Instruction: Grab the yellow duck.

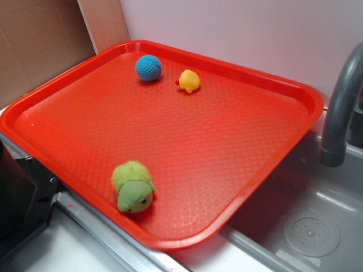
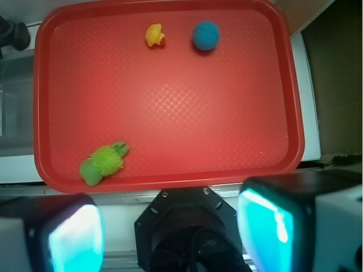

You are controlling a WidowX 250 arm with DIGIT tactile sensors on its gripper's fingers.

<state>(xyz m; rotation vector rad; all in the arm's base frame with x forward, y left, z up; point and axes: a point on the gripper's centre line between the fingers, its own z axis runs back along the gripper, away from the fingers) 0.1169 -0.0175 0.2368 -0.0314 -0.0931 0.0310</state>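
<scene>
The yellow duck (image 1: 189, 80) (image 2: 154, 35) is a tiny smooth toy with a red-orange beak, lying on the far part of the red tray (image 1: 45, 164) (image 2: 170, 178). In the wrist view my gripper (image 2: 170, 238) hangs high above the tray's near edge, far from the duck. Its two fingers (image 2: 74, 238) with cyan pads stand wide apart, with nothing between them. Below the gap shows the black robot base (image 2: 190, 226). The gripper does not appear in the exterior view.
A blue crocheted ball (image 1: 148, 68) (image 2: 205, 35) lies just beside the duck. A fuzzy green plush turtle (image 1: 133, 186) (image 2: 103, 163) sits near the tray's front edge. A grey faucet (image 1: 340, 107) and sink (image 1: 309, 226) flank the tray; cardboard (image 1: 39, 39) stands behind.
</scene>
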